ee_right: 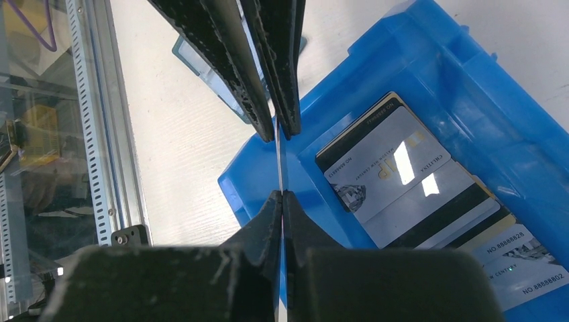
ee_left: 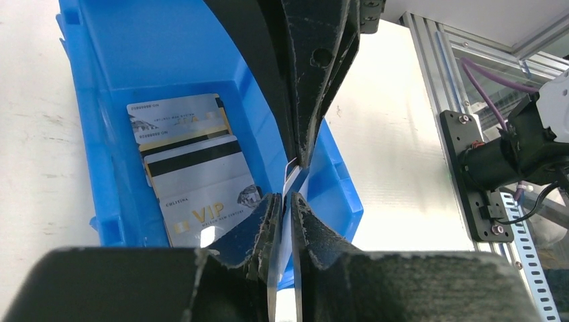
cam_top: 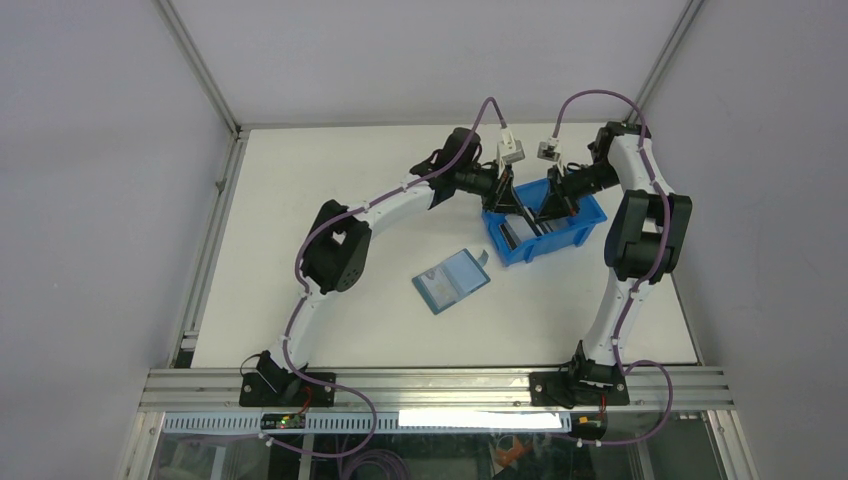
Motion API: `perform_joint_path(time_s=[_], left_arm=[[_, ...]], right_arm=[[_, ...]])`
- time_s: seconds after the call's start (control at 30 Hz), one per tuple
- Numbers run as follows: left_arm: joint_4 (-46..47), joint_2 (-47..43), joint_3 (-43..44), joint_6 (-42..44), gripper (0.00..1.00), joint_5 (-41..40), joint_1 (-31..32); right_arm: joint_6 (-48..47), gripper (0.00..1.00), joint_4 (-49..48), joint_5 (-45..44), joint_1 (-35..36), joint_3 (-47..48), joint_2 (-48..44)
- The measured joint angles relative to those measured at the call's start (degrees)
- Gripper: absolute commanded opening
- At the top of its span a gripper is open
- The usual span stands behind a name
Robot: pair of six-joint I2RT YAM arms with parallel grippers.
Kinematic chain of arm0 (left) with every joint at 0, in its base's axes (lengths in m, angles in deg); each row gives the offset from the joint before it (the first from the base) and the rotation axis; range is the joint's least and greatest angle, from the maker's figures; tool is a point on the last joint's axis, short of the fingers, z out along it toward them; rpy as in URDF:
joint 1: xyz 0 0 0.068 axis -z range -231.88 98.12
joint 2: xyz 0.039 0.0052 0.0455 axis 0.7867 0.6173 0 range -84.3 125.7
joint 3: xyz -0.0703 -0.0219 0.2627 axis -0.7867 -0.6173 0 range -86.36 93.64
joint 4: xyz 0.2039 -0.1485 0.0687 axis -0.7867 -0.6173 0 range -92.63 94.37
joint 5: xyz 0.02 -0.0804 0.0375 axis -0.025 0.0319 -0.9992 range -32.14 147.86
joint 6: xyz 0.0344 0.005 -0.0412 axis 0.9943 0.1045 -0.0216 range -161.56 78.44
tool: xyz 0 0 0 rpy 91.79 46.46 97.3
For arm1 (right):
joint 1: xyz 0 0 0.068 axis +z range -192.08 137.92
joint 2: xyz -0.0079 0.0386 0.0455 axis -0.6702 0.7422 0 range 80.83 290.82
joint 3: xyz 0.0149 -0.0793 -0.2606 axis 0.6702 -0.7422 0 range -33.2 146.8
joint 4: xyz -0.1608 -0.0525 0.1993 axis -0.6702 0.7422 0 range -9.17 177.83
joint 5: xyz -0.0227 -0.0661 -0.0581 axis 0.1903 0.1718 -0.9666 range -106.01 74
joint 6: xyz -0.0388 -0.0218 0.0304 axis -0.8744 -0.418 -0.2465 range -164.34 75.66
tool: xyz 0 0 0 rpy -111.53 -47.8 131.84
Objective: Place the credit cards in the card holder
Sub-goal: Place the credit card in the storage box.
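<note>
over the bright-blue plastic bin (cam_top: 588,214) at the far side of the white tabletop (cam_top: 300,180), both arms met nose to nose. the left gripper (ee_left: 285,201) had its fingers pinching one thin silvery credit card (ee_left: 291,174) edge-on. the right gripper (ee_left: 296,157) looked clamped on the opposite edge of the same card, so i'd guess a hand-over or re-grip for a better hold before slotting it. the other grey cards with dark stripes (ee_left: 194,178) lay flat in the bin. the teal-blue folding card holder (cam_top: 452,281) sat open on the tabletop near the bin, toward the arm bases, probably opened flat so a card could slide in.
</note>
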Motion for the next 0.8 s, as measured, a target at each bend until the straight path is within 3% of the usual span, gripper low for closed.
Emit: perform_joint_path(time_s=[0.13,0.4,0.63,0.8], left_arm=[[-1.3,0.2,0.1,0.6,0.12,0.1,0.2],[-2.2,0.3,0.8,0.9,0.00,1.1,0.3],[-2.1,0.6,1.2,0.8,0.00,1.7,0.3],[-2.2,0.7,1.2,0.9,0.00,1.8,0.3]], right_arm=[[0.0,0.00,0.0,0.2,0.0,0.0,-0.1],[-0.2,0.00,0.0,0.5,0.0,0.0,-0.2],[-0.2,0.00,0.0,0.5,0.0,0.0,-0.4],[-0.1,0.14,0.0,0.4,0.0,0.0,-0.4]])
